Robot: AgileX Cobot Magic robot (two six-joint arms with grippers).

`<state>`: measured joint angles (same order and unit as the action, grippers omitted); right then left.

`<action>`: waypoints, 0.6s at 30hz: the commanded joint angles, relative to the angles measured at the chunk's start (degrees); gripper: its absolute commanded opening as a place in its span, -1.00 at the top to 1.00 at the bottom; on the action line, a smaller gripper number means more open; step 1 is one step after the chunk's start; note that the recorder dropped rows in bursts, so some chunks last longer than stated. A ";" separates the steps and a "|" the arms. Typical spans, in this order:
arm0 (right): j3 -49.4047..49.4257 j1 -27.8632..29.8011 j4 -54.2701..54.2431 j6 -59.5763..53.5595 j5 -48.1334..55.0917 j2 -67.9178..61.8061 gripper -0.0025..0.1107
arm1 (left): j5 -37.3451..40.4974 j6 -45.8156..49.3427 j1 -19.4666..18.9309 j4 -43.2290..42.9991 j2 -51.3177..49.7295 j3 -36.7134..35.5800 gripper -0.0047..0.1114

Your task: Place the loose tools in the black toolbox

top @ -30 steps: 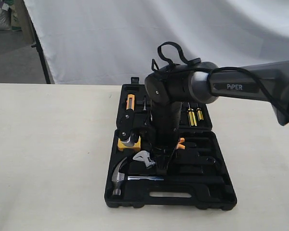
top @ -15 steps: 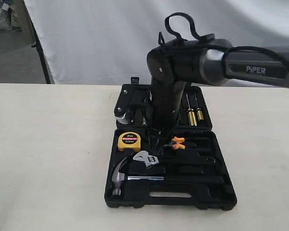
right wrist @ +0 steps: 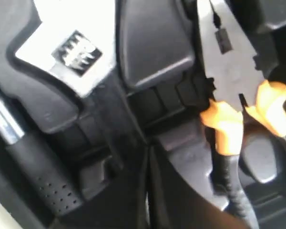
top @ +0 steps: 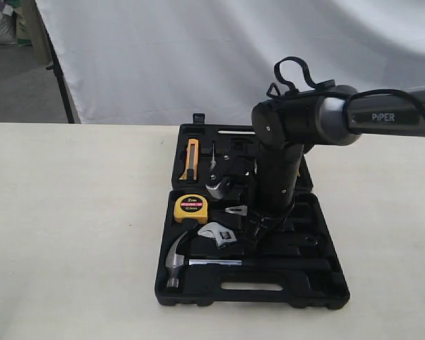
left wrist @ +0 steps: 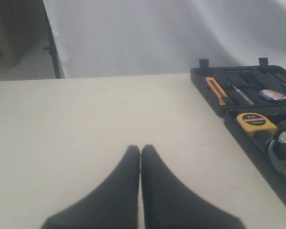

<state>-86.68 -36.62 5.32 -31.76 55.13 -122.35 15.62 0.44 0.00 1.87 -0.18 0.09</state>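
Note:
The black toolbox (top: 319, 290) lies open in the exterior view, and its edge (left wrist: 257, 152) shows in the left wrist view. The claw hammer (top: 176, 258) rests in the near half, with its black handle (right wrist: 38, 176) close to my right gripper. The adjustable wrench (top: 216, 236) lies beside the hammer, its silver head (right wrist: 71, 52) well lit. I can pick out the dark tape roll in the far half, in the left wrist view. My right gripper (top: 258, 234) (right wrist: 148, 150) is shut on nothing, low over the near half between wrench and pliers. My left gripper (left wrist: 140, 149) is shut over bare table left of the toolbox.
A yellow tape measure (top: 190, 207) (left wrist: 255, 123) sits in the near half. Orange-handled pliers (right wrist: 229, 76) lie right beside my right gripper. An orange utility knife (top: 192, 159) and yellow screwdrivers occupy the far half. A white backdrop hangs behind the beige table (top: 71, 227).
My right arm lifted, then swung to the right and came down over the near half, uncovering the tape measure and the knife. The tools have stayed put.

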 commanded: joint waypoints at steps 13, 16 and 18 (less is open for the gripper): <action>2.96 1.05 0.30 11.79 -2.64 17.55 0.96 | -0.14 -0.44 0.04 -0.14 0.18 -0.09 0.91; 7.33 1.05 -0.23 13.94 -7.50 22.58 0.96 | -0.14 -0.44 0.04 -0.14 0.18 -0.09 0.91; 12.14 1.05 -0.23 16.08 -13.10 26.69 0.96 | -0.14 -0.44 0.04 -0.14 0.18 -0.09 0.91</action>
<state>-79.51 -35.88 5.48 -18.61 48.17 -100.54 15.62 0.44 0.00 1.87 -0.18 0.09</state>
